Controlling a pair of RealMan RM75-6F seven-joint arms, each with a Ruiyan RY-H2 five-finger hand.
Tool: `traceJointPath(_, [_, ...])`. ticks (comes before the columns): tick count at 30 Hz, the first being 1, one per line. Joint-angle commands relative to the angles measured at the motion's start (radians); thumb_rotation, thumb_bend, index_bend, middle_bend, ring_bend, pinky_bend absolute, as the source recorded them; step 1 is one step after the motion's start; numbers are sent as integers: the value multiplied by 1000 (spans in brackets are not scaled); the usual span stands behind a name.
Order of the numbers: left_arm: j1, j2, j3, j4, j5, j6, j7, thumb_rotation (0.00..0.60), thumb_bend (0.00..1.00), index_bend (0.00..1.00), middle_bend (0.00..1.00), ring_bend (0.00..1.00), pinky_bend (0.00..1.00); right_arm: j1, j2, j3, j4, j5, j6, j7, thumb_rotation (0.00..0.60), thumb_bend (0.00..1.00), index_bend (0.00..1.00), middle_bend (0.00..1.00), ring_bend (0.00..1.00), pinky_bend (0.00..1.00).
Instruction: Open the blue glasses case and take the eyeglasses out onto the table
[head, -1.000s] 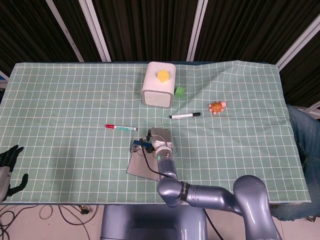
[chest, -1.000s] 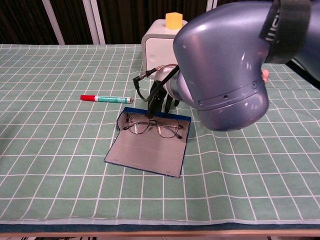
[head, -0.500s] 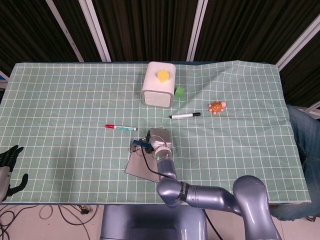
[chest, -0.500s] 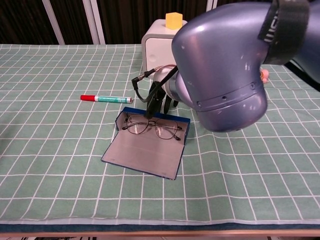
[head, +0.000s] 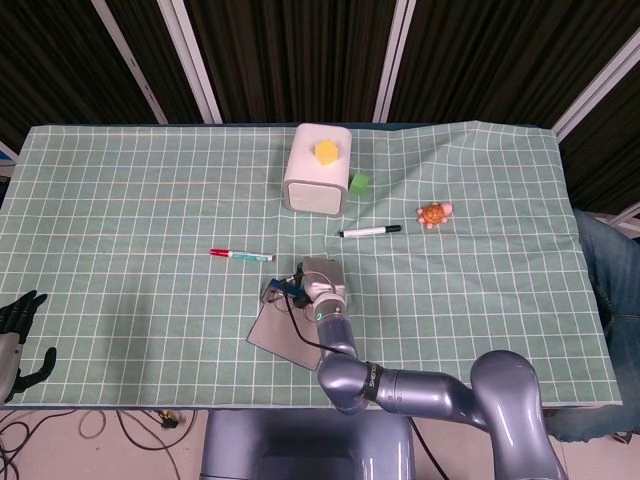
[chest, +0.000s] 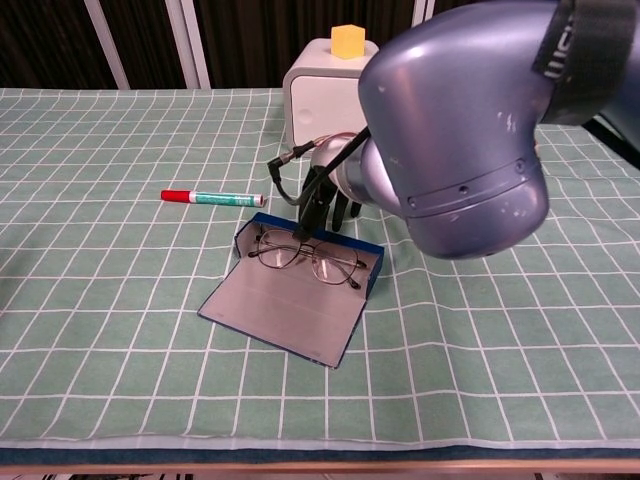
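The blue glasses case (chest: 275, 312) lies open near the table's front, its grey lid flat on the cloth. The thin-rimmed eyeglasses (chest: 308, 258) lie in its tray. My right hand (chest: 322, 205) reaches down at the case's back wall; one dark fingertip (chest: 300, 231) touches the glasses' rim, the others stand behind the wall. Whether it grips anything is unclear. In the head view my right arm covers only the right part of the case (head: 275, 337), with the right hand (head: 318, 283) above it. My left hand (head: 14, 335) hangs off the table's front left corner, fingers spread, holding nothing.
A red-capped marker (chest: 213, 198) lies left of the case. Behind it stands a white box (chest: 318, 85) with a yellow block (chest: 346, 41) on top. A green cube (head: 359, 182), a black marker (head: 370, 231) and an orange toy (head: 434, 213) sit further right.
The open case has turned a little, its lid's front edge swinging left and its right end tipping toward me. My right hand stayed at the back wall. The left hand has not moved.
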Motion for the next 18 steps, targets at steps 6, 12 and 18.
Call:
traceJointPath(6, [-1, 1, 0, -1, -4, -5, -3, 600, 454, 18, 0, 0, 0, -7, 44, -9, -26, -12, -39, -12, 600, 452, 549, 574, 442, 249])
traceJointPath(12, [0, 1, 0, -3, -5, -4, 0, 600, 454, 18, 0, 0, 0, -97, 118, -62, -152, -141, -87, 87, 600, 452, 549, 573, 443, 249])
traceJointPath(18, [0, 1, 0, -4, -7, -4, 2, 600, 454, 19, 0, 0, 0, -129, 162, -80, -184, -269, -114, 171, 600, 452, 556, 572, 442, 249])
